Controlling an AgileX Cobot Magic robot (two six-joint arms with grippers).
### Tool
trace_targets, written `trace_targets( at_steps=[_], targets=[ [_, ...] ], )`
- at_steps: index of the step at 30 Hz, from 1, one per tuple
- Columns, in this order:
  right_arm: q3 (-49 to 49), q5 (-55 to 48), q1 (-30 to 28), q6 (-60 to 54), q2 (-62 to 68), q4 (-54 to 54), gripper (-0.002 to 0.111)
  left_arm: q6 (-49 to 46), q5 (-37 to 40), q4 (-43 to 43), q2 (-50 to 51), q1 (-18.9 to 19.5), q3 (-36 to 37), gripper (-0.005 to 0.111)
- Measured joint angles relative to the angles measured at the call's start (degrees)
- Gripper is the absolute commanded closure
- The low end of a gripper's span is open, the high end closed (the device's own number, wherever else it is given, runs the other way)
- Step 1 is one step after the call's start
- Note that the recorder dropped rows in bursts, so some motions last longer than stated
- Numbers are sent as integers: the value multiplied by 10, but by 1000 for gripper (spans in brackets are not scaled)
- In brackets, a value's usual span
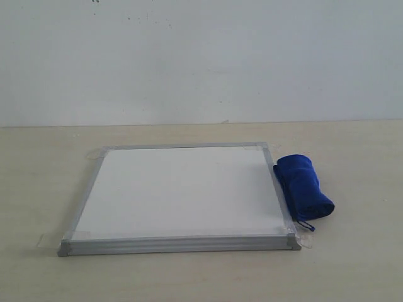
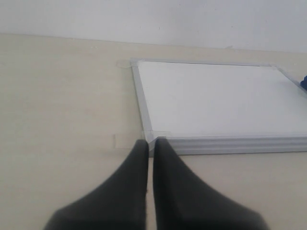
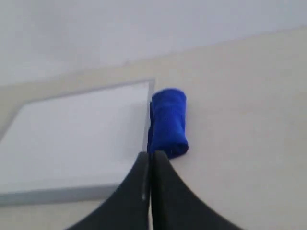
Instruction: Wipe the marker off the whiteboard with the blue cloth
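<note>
Exterior view: blue cloth point(image 1: 303, 187) beside whiteboard point(image 1: 182, 192); left hand point(image 2: 150, 143), right hand point(image 3: 150, 154) clenched empty.

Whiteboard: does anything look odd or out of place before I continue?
One thing: the whiteboard looks plain white in all three views, with no marker line visible, though glare could hide a thin one. Otherwise nothing stands out: the blue cloth lies rolled on the table right beside the board's frame.
</note>
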State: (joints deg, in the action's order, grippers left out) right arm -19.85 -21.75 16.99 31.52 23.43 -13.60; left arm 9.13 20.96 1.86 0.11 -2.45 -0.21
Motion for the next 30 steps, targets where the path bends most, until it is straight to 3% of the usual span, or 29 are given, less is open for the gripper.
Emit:
trace_targets(
  at_steps=[7,18,23,30],
  targets=[
    [90,78,-72,-21,-222,0,108,0,0,0,0,0,0,103],
    [176,171,-83,-32,-231,8,108,0,-1,0,0,0,0,103],
    [196,153,-83,-33,-231,13,108,0,-1,0,0,0,0,103],
    [196,101,-83,-176,-231,72,108,0,-1,0,0,0,0,103]
  ],
)
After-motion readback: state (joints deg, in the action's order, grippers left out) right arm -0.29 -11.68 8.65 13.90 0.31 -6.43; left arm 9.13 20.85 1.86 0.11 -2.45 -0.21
